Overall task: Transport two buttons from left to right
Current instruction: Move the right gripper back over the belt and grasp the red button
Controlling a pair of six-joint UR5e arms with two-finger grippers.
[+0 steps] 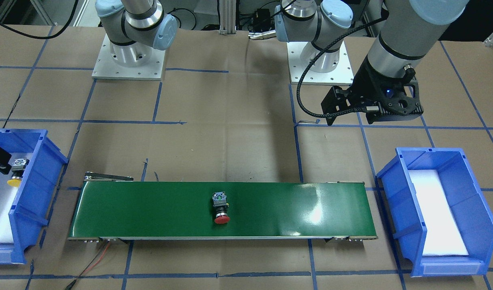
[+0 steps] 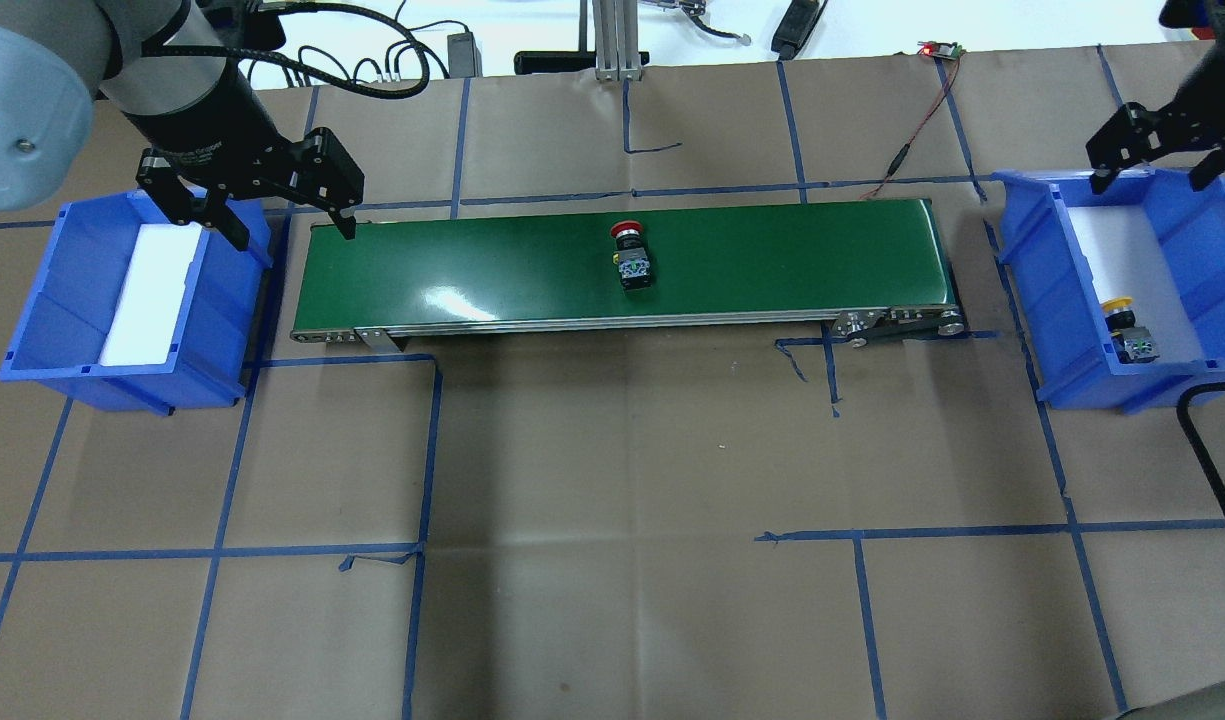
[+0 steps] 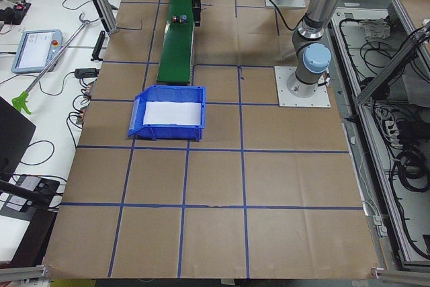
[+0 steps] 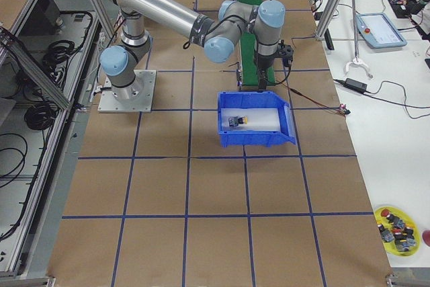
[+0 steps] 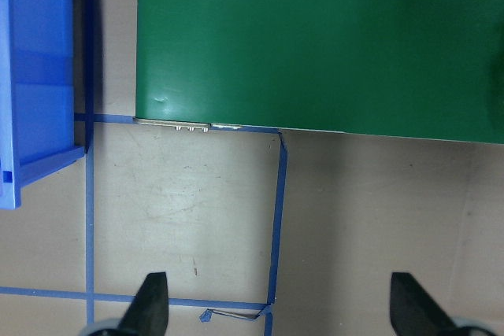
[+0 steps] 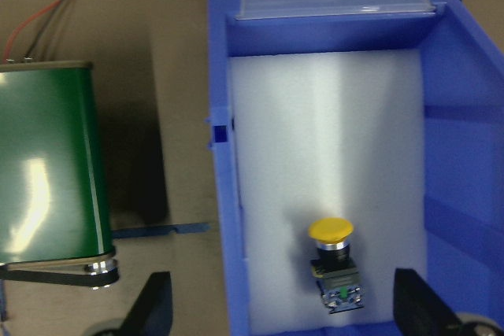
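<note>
Red button [image 2: 631, 255] sits between your spread, empty left gripper [image 5: 276, 279] and right gripper [image 6: 281, 273]; likely light, rigid, so pinch its black body.

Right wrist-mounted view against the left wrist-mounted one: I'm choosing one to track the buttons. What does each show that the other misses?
Only the right wrist view shows a button: the yellow button lying on white foam inside the right blue bin. Only the left wrist view shows the left blue bin, just its wall. Both show the green conveyor belt, brown paper and open fingers: the right gripper in one, the left gripper in the other.
</note>
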